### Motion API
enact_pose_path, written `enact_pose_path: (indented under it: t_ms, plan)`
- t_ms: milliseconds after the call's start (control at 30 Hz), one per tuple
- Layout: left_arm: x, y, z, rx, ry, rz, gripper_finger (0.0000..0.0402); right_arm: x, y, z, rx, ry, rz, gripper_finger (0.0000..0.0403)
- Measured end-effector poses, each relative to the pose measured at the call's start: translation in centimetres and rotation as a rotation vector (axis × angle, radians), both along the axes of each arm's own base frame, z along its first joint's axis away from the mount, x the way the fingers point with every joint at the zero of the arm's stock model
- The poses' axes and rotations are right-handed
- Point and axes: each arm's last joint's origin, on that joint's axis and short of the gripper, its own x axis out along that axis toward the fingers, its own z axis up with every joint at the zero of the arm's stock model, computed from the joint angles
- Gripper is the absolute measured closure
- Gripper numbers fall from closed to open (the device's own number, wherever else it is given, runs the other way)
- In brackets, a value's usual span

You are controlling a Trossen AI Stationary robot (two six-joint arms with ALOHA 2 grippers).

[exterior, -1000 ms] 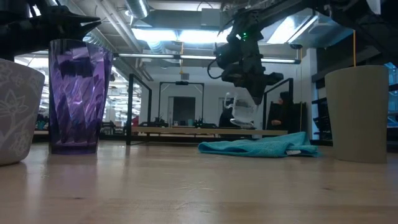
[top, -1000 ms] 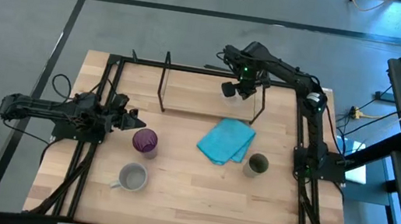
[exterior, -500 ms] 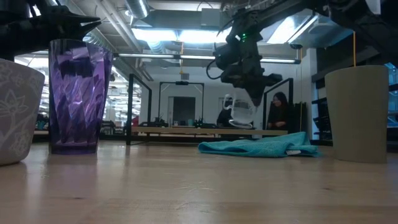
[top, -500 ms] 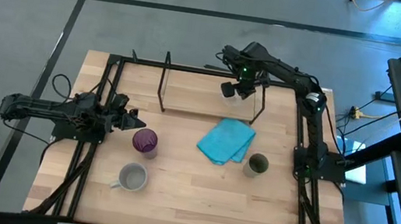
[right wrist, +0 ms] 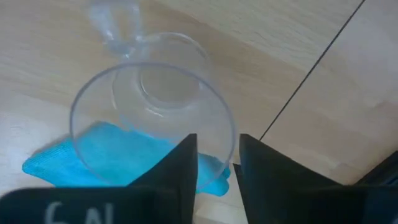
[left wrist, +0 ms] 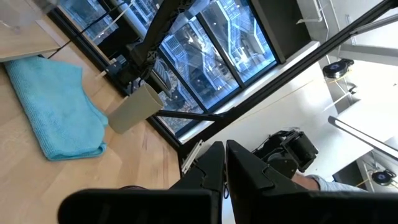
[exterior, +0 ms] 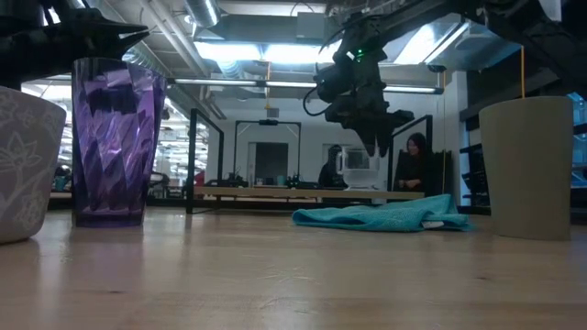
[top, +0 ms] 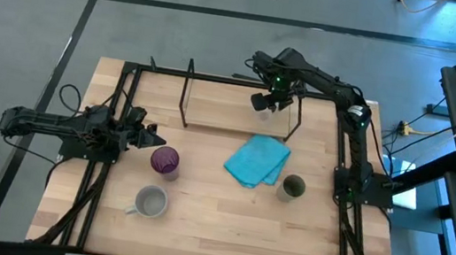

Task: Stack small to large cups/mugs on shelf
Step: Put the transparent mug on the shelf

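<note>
The right gripper (top: 265,103) is hovering over the right end of the shelf (top: 210,128), its fingers (right wrist: 180,171) standing slightly apart on either side of the rim of the small clear glass (right wrist: 152,121), which is sitting upright on the shelf's wooden base directly beneath the hand. The remaining cups are lying nearer the front of the table: the olive-green cup (top: 293,187) closest to this arm, the purple tumbler (top: 165,161) just beside the left gripper (top: 152,136), whose fingers are pressed together, holding nothing.
</note>
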Motion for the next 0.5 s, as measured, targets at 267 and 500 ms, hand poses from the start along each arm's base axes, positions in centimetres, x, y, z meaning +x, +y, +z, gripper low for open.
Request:
enact_pose_path:
  t_ms: [267, 500]
  plan:
    - [0.00, 0.00, 0.00, 0.000, 0.000, 0.000, 0.0390, -0.13, -0.15, -0.01, -0.054, 0.039, 0.019, 0.0264]
    - [0.00, 0.00, 0.00, 0.000, 0.000, 0.000, 0.0390, 0.07, -0.28, -0.03, -0.069, 0.019, 0.037, 0.0264]
